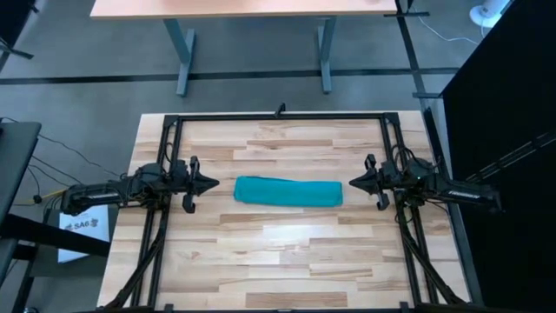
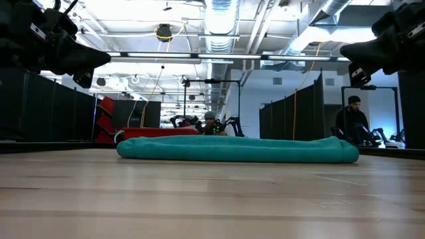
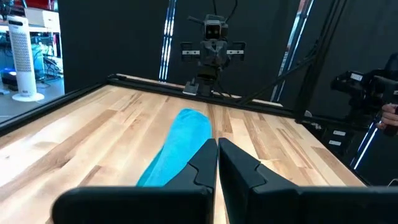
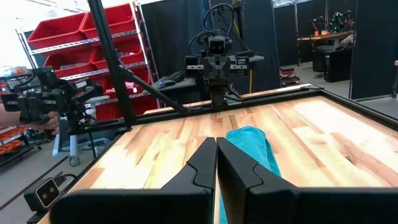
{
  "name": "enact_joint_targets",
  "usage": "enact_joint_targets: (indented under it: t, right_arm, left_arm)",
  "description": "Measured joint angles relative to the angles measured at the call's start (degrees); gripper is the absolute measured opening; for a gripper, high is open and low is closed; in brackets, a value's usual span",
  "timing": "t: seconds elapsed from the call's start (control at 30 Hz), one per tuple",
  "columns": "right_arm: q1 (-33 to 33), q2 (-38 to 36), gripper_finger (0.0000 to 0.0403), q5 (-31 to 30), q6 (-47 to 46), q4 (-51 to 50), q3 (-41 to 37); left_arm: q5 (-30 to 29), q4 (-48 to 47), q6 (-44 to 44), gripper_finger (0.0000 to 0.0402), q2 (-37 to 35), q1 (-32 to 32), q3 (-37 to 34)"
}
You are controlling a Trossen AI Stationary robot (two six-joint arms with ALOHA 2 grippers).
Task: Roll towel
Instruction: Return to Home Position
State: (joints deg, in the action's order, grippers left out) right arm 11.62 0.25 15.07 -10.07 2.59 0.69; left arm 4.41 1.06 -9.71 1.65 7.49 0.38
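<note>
The teal towel [image 1: 289,191] lies rolled up into a long roll at the table's middle, its length running left to right; it rests on the wood along its whole underside [image 2: 238,150]. It also shows in the left wrist view [image 3: 177,146] and in the right wrist view [image 4: 252,146]. My left gripper [image 1: 215,183] hovers above the table just left of the roll's left end, shut and empty. My right gripper [image 1: 353,182] hovers just right of the roll's right end, shut and empty. The grey tag does not show.
A black metal frame [image 1: 278,116] runs along the table's far edge and its sides. Bare wood [image 1: 287,261] lies between the roll and the near edge. A person [image 2: 350,121] stands in the room beyond the table.
</note>
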Motion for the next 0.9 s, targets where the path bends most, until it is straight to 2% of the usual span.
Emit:
enact_joint_targets:
  t: [0.2, 0.9]
  right_arm:
    - [0.0, 0.1, 0.0000, 0.0, 0.0, 0.0, 0.0]
    - [0.0, 0.1, 0.0000, 0.1, 0.0, -0.1, 0.0]
  left_arm:
    - [-0.2, 0.0, 2.3, 0.0000, 0.0, 0.0, 0.0]
    - [-0.5, 0.0, 1.6, 0.0000, 0.0, 0.0, 0.0]
